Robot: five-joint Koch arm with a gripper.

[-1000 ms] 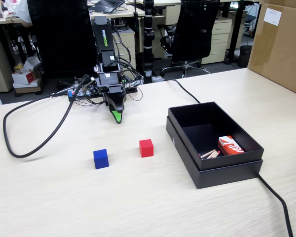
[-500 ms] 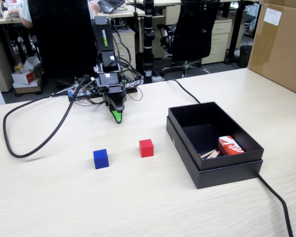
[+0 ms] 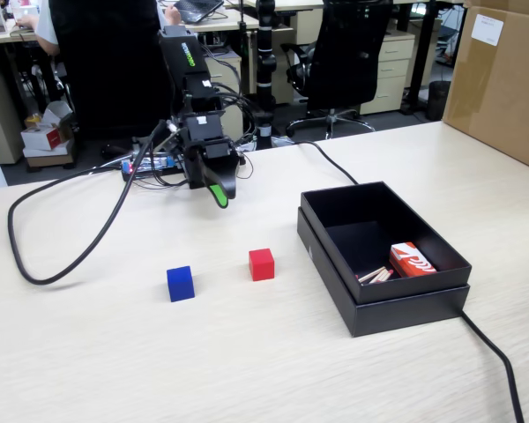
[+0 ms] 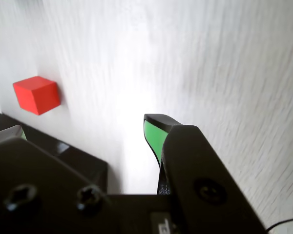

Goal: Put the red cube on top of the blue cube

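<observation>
The red cube (image 3: 262, 263) rests on the pale table, with the blue cube (image 3: 180, 283) a short way to its left, apart from it. My gripper (image 3: 219, 196) hangs above the table behind both cubes, tilted toward the right, touching nothing. In the wrist view the gripper (image 4: 83, 130) is open: one green-padded finger (image 4: 154, 134) stands at centre right, and the other fingertip (image 4: 12, 131) is at the left edge, with bare table between them. The red cube (image 4: 36, 94) lies ahead to the left. The blue cube is out of the wrist view.
An open black box (image 3: 383, 289) sits right of the cubes, holding a red-and-white carton (image 3: 412, 260) and some sticks; its corner (image 4: 63, 151) shows in the wrist view. Black cables (image 3: 35, 256) loop on the left and run past the box at the right. A cardboard panel (image 3: 502, 79) stands far right.
The arm has turned to the right in the fixed view; the gripper tip has lifted a little and swung right. Both cubes have stayed put.
</observation>
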